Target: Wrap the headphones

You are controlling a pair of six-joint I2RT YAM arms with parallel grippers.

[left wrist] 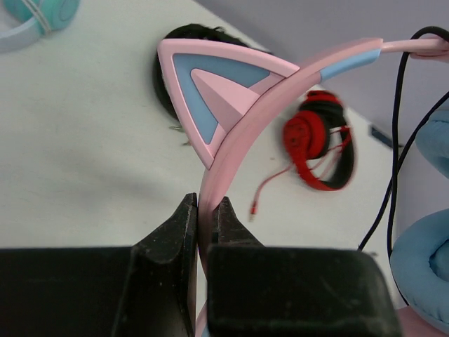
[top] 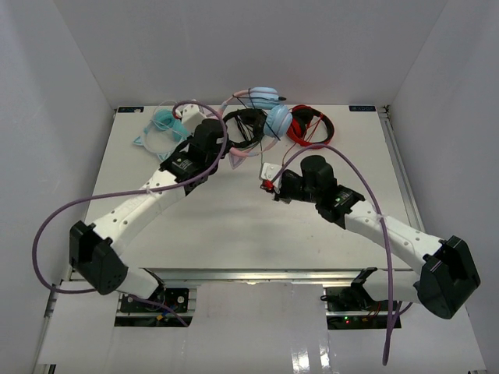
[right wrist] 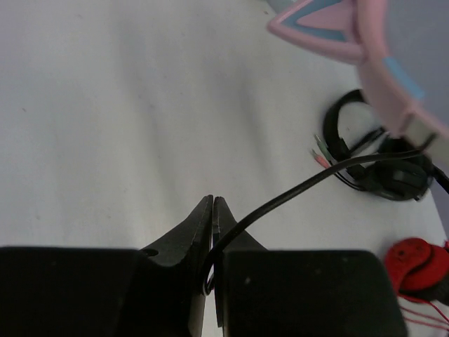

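Note:
The headphones have a pink cat-ear headband [left wrist: 223,98] and light blue ear cups [top: 277,121], and are held off the table at the back centre. My left gripper [left wrist: 205,210] is shut on the pink headband just below a cat ear; in the top view it [top: 231,154] is left of the cups. Their thin black cable [right wrist: 295,193] runs from the headband [right wrist: 372,42] down into my right gripper [right wrist: 212,205], which is shut on it. In the top view the right gripper [top: 270,182] is below the cups. A blue cup [left wrist: 421,263] and the cable [left wrist: 397,133] show at the right of the left wrist view.
All-teal cat-ear headphones [top: 164,125] lie at the back left. Black headphones [top: 245,126] lie behind the held pair and red headphones [top: 309,125] to the right, with a thin red cable [left wrist: 270,186]. White walls enclose the table [top: 234,226].

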